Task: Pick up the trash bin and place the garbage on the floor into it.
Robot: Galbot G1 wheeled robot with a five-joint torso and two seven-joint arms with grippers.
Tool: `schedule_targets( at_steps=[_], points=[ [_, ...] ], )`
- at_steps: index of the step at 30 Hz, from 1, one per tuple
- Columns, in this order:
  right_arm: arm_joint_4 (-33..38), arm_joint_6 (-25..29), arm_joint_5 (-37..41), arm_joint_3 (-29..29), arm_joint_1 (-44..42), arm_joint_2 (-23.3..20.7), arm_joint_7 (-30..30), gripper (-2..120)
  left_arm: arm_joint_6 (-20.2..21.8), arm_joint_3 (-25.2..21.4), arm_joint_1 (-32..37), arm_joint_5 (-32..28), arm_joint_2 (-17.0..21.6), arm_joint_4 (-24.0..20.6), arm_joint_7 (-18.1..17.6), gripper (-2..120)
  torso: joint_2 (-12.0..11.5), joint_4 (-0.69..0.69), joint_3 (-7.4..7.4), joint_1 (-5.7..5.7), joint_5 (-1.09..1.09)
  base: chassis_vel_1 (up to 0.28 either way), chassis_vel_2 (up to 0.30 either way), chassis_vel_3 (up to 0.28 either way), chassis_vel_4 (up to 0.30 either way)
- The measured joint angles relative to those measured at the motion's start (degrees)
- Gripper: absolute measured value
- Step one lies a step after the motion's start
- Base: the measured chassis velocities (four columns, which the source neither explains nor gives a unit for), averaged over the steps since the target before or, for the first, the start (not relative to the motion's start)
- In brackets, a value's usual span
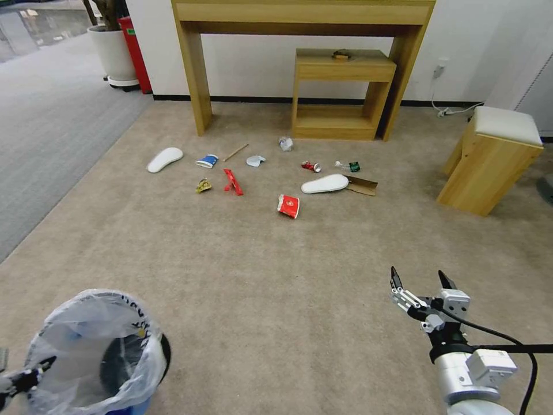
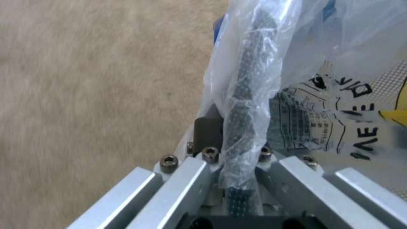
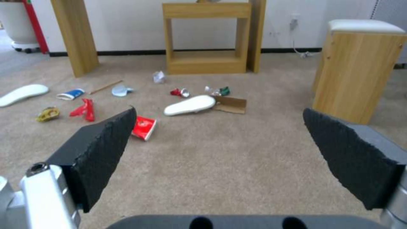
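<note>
Left claw (image 1: 34, 369), half cut off, grips bag-shrouded trash bin (image 1: 109, 357) rim

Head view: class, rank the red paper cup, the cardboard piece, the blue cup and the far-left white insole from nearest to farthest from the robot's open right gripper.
From the right gripper:
1. Red paper cup, mid-floor, ahead and to its left.
2. Cardboard piece, beyond the cup, beside the other insole.
3. Blue cup, farther left.
4. White insole, at the left end of the litter.
</note>
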Motion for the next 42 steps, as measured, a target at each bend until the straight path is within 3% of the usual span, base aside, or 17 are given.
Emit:
schedule_targets(
  at_steps=[2,4,9,10,16,29,42],
  points=[
    [0.05,0.00,-0.03,0.06,-0.02,0.00,0.00,100,0.00,0.08,-0.07,-0.48,-0.28,-0.17,-0.71,0,0.00,0.00,0.00,0.00,0.00,0.000,0.000,0.000,0.000],
    [0.42,0.00,-0.11,0.38,-0.11,0.12,0.00,100,-0.03,0.52,-0.60,-2.82,-2.44,-1.33,-5.37,0,0.00,-0.01,0.00,0.00,-0.01,0.000,0.000,0.000,0.000],
    [0.67,0.12,-0.44,0.46,-0.11,0.34,0.00,100,-0.05,0.81,-0.63,-3.02,-3.57,-1.76,-6.44,0,0.00,-0.01,0.00,0.00,0.00,0.000,0.000,0.000,0.000],
    [1.00,0.44,-1.35,0.45,-0.02,0.84,-0.02,100,-0.05,1.37,-1.17,-3.27,-5.30,-2.11,-7.62,0,0.00,0.00,0.00,0.00,-0.01,0.000,0.000,0.000,0.000],
    [1.64,0.30,-2.73,0.42,0.23,1.32,-0.75,100,-0.07,2.33,-3.20,-3.27,-7.22,-3.04,-7.07,0,0.00,-0.01,0.01,0.01,-0.02,0.000,0.000,0.000,0.000],
    [1.83,0.69,-3.14,0.38,0.09,1.59,-0.78,100,-0.10,3.92,-4.02,-1.73,-6.09,-4.87,-6.16,0,-0.01,0.00,0.00,0.01,-0.01,-0.006,0.013,0.008,-0.012],
    [1.56,0.75,-3.14,0.16,0.13,1.30,-0.77,100,-0.10,6.49,-4.81,0.22,-6.37,-6.84,-6.57,0,-0.01,0.00,0.01,0.01,-0.01,-0.070,0.191,0.070,-0.201]
  ],
)
